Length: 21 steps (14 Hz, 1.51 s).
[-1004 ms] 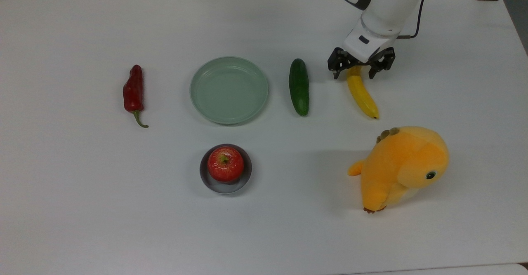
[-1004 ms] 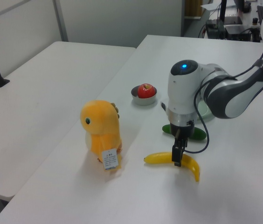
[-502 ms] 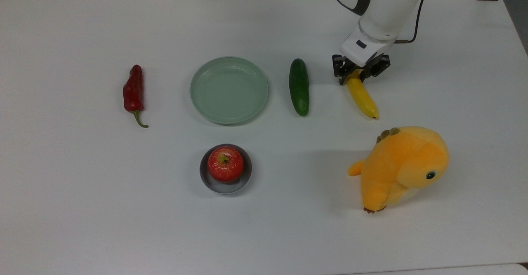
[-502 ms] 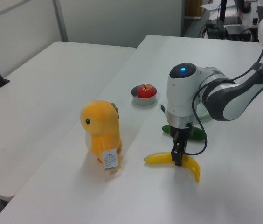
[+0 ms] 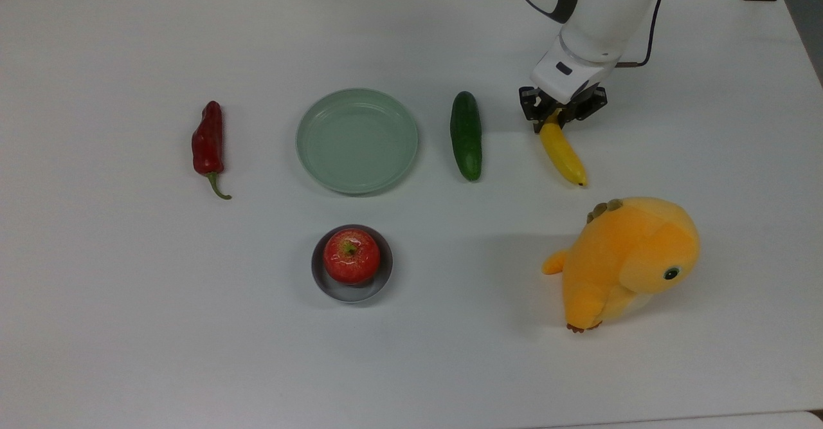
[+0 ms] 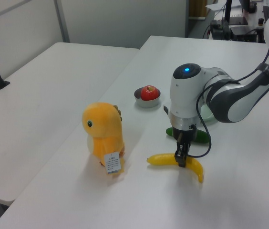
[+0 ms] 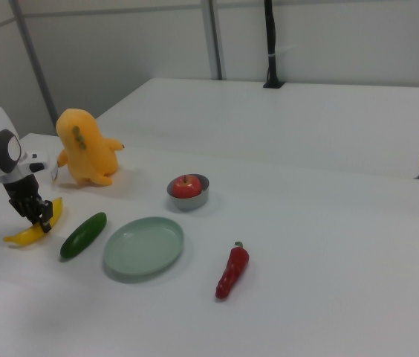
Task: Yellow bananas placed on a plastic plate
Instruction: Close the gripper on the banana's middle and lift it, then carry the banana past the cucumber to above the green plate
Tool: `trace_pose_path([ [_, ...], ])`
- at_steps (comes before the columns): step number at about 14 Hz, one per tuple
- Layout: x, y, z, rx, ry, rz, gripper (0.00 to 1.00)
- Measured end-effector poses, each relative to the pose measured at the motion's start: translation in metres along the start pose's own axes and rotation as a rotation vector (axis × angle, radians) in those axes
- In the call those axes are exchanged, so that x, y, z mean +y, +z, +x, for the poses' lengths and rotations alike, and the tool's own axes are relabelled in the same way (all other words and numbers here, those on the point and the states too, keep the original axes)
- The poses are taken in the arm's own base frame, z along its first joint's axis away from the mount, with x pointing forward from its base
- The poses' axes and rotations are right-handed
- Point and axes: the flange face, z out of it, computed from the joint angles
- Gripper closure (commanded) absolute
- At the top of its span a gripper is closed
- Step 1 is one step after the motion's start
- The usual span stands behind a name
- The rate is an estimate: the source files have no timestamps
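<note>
- Over the last second the claw has drawn its fingers in from a wide spread and now clamps the yellow banana near its stem end.
- The banana lies on the white surface, just beside the cucumber on the top view's right.
- The plastic plate sits beyond the cucumber, holding nothing.

**Bystanders on the white table**

A dark green cucumber lies near the table's middle. A wrinkled red chilli pepper lies well apart from it. A shiny red apple sits inside a small grey bowl. An orange-yellow plush toy stands upright.
</note>
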Motion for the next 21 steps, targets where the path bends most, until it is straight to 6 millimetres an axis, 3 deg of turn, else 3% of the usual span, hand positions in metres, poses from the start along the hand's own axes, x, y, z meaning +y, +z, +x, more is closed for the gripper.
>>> trace_pose_path([
  [3,0.006,-0.025,0.006,0.033,0.013,0.008,1.00],
  [8,0.051,-0.100,0.013,0.085,0.082,-0.012,1.00],
  [11,0.086,-0.131,0.019,0.107,0.131,-0.031,1.00],
  [13,0.116,-0.146,0.024,0.110,0.131,-0.039,1.00],
  [16,0.199,-0.167,0.040,0.101,0.073,-0.009,1.00],
  [17,0.229,-0.167,0.044,0.095,0.055,-0.014,1.00],
  [19,0.264,-0.160,0.046,0.064,0.047,-0.032,1.00],
  [21,0.304,-0.141,0.043,0.013,0.052,-0.052,1.00],
])
